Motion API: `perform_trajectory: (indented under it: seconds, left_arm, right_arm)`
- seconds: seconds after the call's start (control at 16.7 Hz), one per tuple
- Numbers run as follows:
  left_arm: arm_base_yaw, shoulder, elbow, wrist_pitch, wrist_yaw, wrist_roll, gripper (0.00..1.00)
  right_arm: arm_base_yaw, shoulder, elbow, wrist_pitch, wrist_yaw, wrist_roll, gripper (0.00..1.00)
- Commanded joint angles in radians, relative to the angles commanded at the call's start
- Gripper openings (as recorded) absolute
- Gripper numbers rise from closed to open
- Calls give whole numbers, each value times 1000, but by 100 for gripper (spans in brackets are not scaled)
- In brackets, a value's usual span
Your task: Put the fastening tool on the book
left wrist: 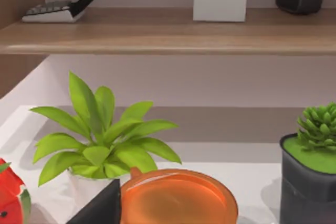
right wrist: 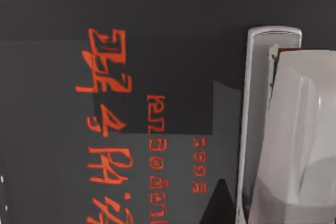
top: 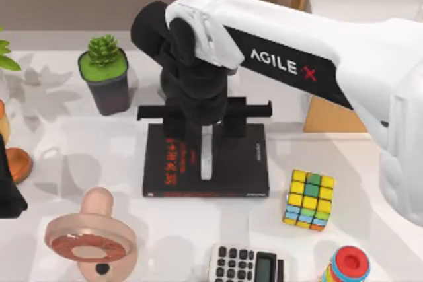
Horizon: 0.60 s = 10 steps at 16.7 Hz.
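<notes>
The book (top: 244, 163), flat and black with red lettering, lies at the middle of the table. The fastening tool (top: 207, 156), a slim pale silver-grey bar, lies on the book's cover and points toward the book's front edge. My right gripper (top: 205, 131) hangs over the book's rear half, open, with one finger on each side of the tool and close to it. The right wrist view shows the book (right wrist: 52, 51) up close with the tool (right wrist: 294, 129) resting on it. My left gripper (top: 8, 189) is parked at the table's left edge.
A succulent in a dark pot (top: 106, 77) stands behind the book on the left. A colour cube (top: 309, 199) sits to its right, a calculator (top: 246, 265) in front, a pink ring-shaped object (top: 92, 236) front left. An orange bowl (left wrist: 176, 198) and leafy plant (left wrist: 105, 135) are near the left gripper.
</notes>
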Motion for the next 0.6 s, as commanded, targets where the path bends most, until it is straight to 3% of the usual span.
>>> perform_trajectory:
  seconds: [0.24, 0.6]
  left_arm:
    - [0, 0, 0, 0, 0, 0, 100]
    - [0, 0, 0, 0, 0, 0, 100]
  right_arm:
    - [0, 0, 0, 0, 0, 0, 98]
    - [0, 0, 0, 0, 0, 0, 100]
